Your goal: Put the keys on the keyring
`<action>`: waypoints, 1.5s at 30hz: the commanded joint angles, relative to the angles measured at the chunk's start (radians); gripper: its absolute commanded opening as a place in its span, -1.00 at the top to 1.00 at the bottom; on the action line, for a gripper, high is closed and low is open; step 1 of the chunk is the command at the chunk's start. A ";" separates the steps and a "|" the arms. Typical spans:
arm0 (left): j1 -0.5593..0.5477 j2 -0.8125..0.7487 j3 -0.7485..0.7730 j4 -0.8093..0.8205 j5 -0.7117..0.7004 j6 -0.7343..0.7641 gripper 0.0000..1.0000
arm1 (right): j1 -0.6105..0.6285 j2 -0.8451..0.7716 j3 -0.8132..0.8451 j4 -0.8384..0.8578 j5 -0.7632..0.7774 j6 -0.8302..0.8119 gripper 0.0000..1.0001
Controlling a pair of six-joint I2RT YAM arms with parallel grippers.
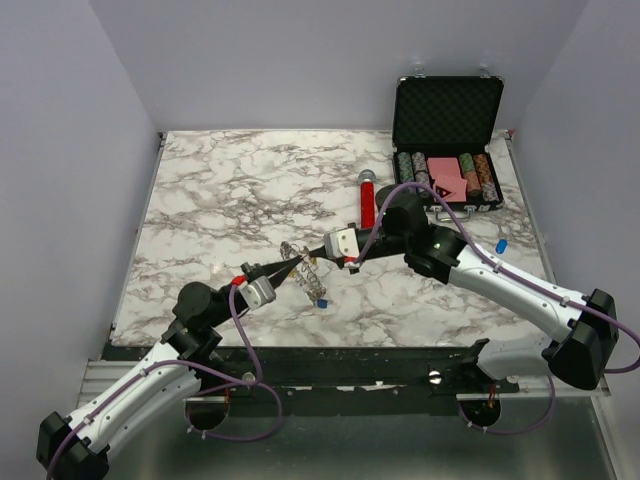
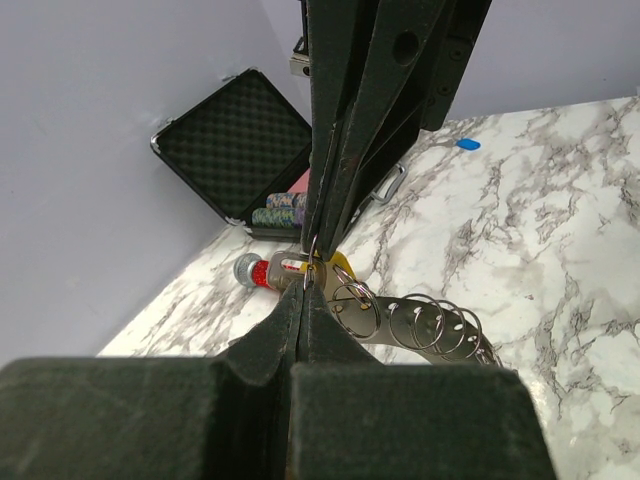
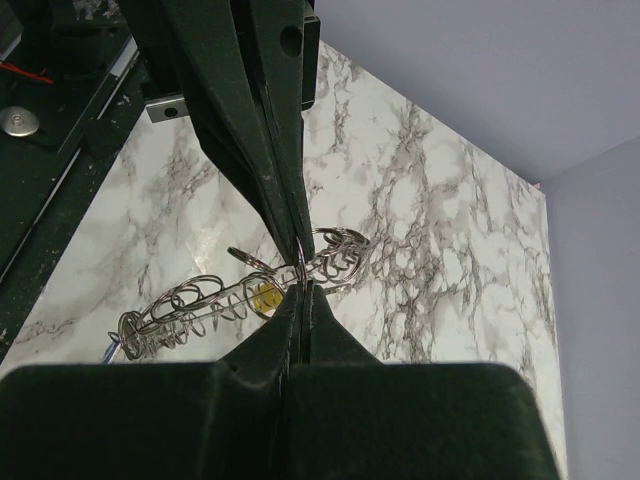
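Overhead view, left to right. The marble table (image 1: 220, 190) bears both arms at its near edge. The left gripper (image 1: 295, 263) reaches in from the lower left, its jaws clenched tight, and meets the right gripper (image 1: 307, 258) tip to tip near the table's centre. The keyring (image 1: 314, 282) hangs just beneath and beside this meeting point, running from there obliquely toward the near edge. The whole of it is held in the air by the fingertips.

Left wrist view: the left fingers (image 2: 300, 320) are pressed together on a thin wire loop partway along the keyring. The row of small loops (image 2: 430, 325) trails away to the right over the table. A yellow-headed key (image 2: 341, 268) sits among the wires just beside the tips; whether it is threaded on cannot be told.

Right wrist view: the right fingers (image 3: 300, 315) are likewise clamped shut on the same part of the wire.

A blue-headed key (image 1: 323, 302) hangs in the air at the keyring's near end. Further right lies a red cylinder (image 1: 367, 203) with a silver cap, close behind the right wrist. At the far right corner an open black case (image 1: 447, 105) holds poker chips (image 1: 412, 166). A second blue-headed key (image 1: 500, 244) lies near the right edge, well apart from the keyring.
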 commanded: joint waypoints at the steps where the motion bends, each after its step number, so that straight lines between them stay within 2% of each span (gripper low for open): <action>1: 0.004 -0.013 0.033 0.027 0.029 0.017 1.00 | 0.009 0.008 -0.001 0.005 0.008 -0.006 0.99; 45: 0.004 0.004 0.049 0.000 0.079 0.003 1.00 | 0.020 0.022 0.003 0.033 -0.038 0.040 0.99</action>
